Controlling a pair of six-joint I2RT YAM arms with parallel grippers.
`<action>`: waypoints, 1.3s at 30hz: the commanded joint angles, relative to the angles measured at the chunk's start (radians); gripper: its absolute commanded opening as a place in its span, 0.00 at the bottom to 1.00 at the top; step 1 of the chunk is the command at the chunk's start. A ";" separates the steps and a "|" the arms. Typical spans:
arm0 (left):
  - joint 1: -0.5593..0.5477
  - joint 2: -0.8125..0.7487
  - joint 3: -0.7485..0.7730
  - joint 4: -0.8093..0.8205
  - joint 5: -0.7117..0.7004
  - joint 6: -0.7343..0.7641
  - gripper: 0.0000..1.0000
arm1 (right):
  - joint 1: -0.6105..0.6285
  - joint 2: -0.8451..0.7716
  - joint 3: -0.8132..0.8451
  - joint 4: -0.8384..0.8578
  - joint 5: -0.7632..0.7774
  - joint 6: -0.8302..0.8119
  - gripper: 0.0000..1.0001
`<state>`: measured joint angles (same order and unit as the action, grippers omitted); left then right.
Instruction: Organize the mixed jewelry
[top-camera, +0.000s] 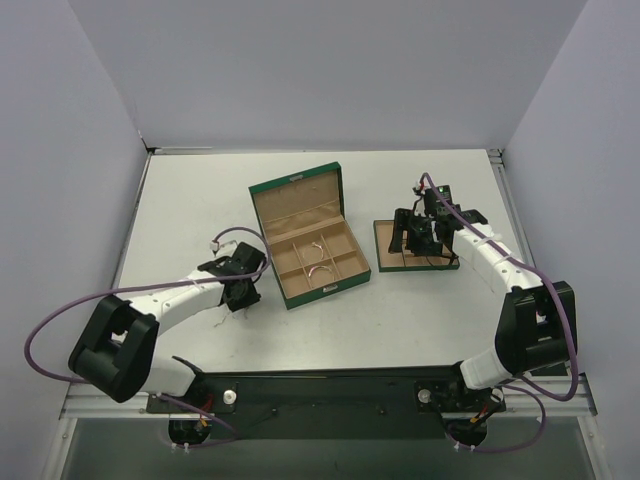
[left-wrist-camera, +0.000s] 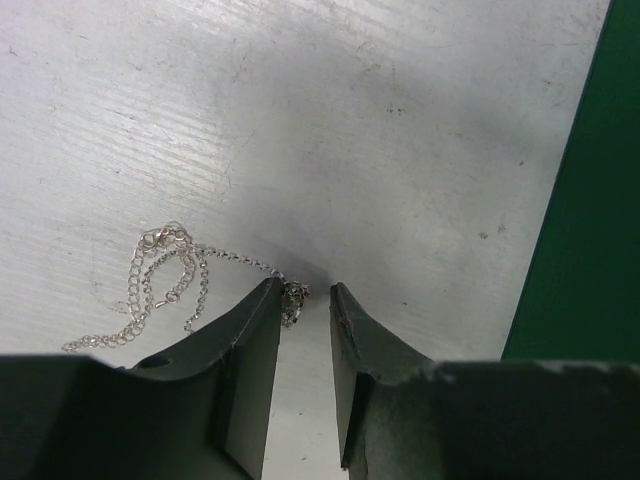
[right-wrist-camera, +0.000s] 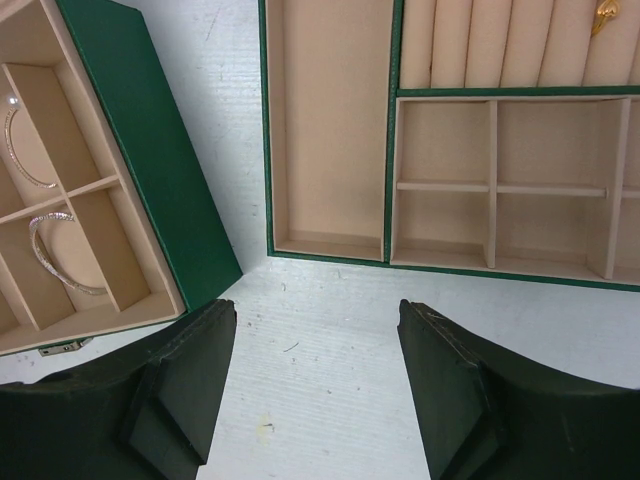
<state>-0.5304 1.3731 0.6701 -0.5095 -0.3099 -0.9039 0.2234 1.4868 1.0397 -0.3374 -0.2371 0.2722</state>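
A fine pale chain (left-wrist-camera: 165, 275) lies loosely looped on the white table, with a small bunched end (left-wrist-camera: 293, 298) at the tip of my left gripper (left-wrist-camera: 303, 290). Its jaws stand a narrow gap apart around that bunch, which touches the left finger (left-wrist-camera: 250, 340). Two thin silvery bangle hoops (right-wrist-camera: 50, 255) (right-wrist-camera: 18, 150) rest in neighbouring compartments of the green box (right-wrist-camera: 150, 150). A small gold piece (right-wrist-camera: 605, 15) sits in the ring rolls of the small green tray (right-wrist-camera: 330, 150). My right gripper (right-wrist-camera: 317, 310) hangs open and empty over bare table just before that tray.
The green box (top-camera: 325, 295) stands mid-table with its lid (top-camera: 298, 195) raised at the back, the small tray (top-camera: 385, 250) to its right. The box's green side (left-wrist-camera: 590, 220) runs close on the right of my left gripper (top-camera: 240, 290). Grey walls enclose the table.
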 joint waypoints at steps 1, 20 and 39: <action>-0.020 0.053 0.026 -0.060 0.005 0.013 0.36 | 0.002 0.006 0.002 -0.034 0.012 0.010 0.66; -0.065 0.181 0.080 -0.118 -0.035 0.034 0.23 | 0.002 -0.007 -0.030 -0.040 0.047 0.004 0.66; -0.086 -0.021 0.288 -0.178 -0.029 0.206 0.00 | 0.004 -0.112 -0.058 0.014 -0.039 -0.011 0.68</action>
<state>-0.6090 1.4971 0.8249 -0.6479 -0.3634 -0.7811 0.2234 1.4616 0.9920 -0.3435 -0.2203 0.2615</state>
